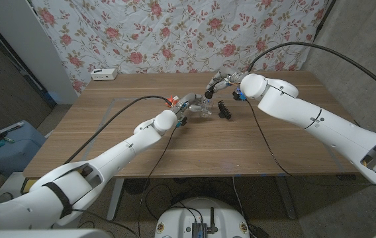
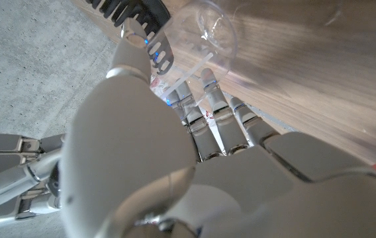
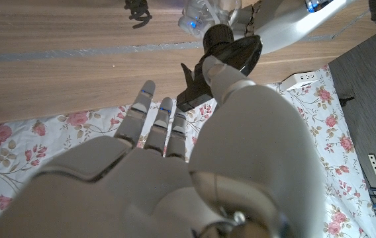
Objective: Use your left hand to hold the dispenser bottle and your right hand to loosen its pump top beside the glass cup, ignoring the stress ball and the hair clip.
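Head view: left hand (image 1: 187, 106) fingers wrap the clear plastic dispenser bottle (image 1: 201, 107); right hand (image 1: 222, 82) holds a black object between thumb and finger

- Centre of frame: left robot hand (image 1: 183, 114), glass cup (image 1: 204, 109) and black hair clip (image 1: 225, 110) crowd one patch of worktop (image 1: 108, 142), with little room between them.
- Upper centre: right robot hand (image 1: 220, 84) hangs over that patch.
- Upper left: white power strip (image 1: 104, 74) at the rear edge.
- Lower centre: two black cables (image 1: 264, 142) cross the bare worktop.

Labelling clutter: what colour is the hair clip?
Black; the hair clip shows best in the head view.
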`<action>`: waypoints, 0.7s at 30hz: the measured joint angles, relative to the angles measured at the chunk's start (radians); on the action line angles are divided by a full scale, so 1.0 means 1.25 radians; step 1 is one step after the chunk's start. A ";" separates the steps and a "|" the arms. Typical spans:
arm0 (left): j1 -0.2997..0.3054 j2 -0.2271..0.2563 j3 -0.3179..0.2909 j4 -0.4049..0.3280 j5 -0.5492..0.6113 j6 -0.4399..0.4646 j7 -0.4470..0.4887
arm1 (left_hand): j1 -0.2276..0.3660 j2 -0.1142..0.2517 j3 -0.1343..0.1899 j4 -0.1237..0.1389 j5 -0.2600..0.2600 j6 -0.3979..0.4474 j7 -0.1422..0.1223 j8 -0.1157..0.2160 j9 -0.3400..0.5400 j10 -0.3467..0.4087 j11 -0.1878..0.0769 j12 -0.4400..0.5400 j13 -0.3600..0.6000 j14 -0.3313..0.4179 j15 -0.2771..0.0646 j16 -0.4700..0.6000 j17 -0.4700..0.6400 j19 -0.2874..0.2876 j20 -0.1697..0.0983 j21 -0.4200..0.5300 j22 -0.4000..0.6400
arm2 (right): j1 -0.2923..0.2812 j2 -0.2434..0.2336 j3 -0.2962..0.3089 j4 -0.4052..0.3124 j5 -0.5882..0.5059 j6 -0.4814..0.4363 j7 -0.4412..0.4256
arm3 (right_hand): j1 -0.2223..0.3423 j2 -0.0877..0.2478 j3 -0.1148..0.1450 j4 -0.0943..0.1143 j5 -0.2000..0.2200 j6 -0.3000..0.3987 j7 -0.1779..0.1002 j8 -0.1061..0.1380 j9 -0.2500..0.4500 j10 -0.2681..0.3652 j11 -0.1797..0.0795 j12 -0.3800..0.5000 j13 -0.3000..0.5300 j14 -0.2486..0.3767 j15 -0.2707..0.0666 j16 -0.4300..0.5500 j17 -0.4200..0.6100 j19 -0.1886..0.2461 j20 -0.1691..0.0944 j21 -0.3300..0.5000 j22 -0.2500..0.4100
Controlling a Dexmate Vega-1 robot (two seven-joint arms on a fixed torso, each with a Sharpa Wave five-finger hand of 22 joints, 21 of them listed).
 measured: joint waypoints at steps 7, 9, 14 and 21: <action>0.007 0.005 -0.003 -0.011 0.001 0.004 0.006 | 0.000 0.000 0.000 0.000 0.000 0.000 0.000 0.000 0.000 0.000 0.000 0.004 0.000 0.000 0.000 0.000 0.000 0.000 0.000 0.000 0.000 | -0.002 -0.006 0.004 -0.005 0.003 0.005 0.003 | 0.009 -0.005 -0.005 0.004 0.000 -0.071 -0.025 -0.038 -0.010 -0.019 -0.001 -0.005 0.000 -0.012 0.003 0.000 0.000 -0.006 -0.003 0.000 0.000; 0.009 0.006 -0.004 -0.014 0.001 0.005 0.009 | 0.000 0.000 0.000 0.000 0.000 0.000 0.000 -0.001 0.000 0.000 0.000 0.004 0.000 0.000 0.000 0.000 0.000 0.000 0.000 0.000 0.000 | -0.002 -0.008 0.006 -0.008 0.004 0.006 0.005 | 0.012 -0.002 -0.005 0.004 0.000 -0.094 -0.034 -0.050 -0.013 -0.027 -0.003 -0.005 -0.003 -0.017 0.004 0.000 0.000 -0.007 -0.002 0.000 0.000; 0.013 0.007 -0.005 -0.018 0.002 0.006 0.013 | 0.000 0.000 0.001 -0.001 0.000 0.000 0.000 -0.002 0.000 0.000 0.000 0.004 0.000 0.000 0.000 0.000 -0.001 0.000 0.000 0.000 0.000 | -0.002 -0.014 0.007 -0.017 0.004 0.004 0.009 | 0.012 -0.002 -0.008 0.008 0.000 -0.143 -0.042 -0.078 -0.017 -0.042 -0.004 -0.012 -0.004 -0.026 0.012 0.000 0.000 -0.017 0.000 0.000 0.000; 0.015 0.008 -0.007 -0.020 0.004 0.006 0.019 | 0.000 0.000 0.004 -0.004 0.000 0.000 0.000 -0.003 0.000 0.000 0.000 0.004 0.000 0.000 0.000 -0.001 -0.001 0.000 0.000 0.000 0.000 | -0.001 -0.023 0.008 -0.029 0.005 -0.008 0.018 | 0.012 -0.002 -0.019 0.012 0.000 -0.190 -0.043 -0.105 -0.021 -0.059 -0.003 -0.016 -0.004 -0.040 0.018 -0.004 0.000 -0.022 0.004 0.000 0.000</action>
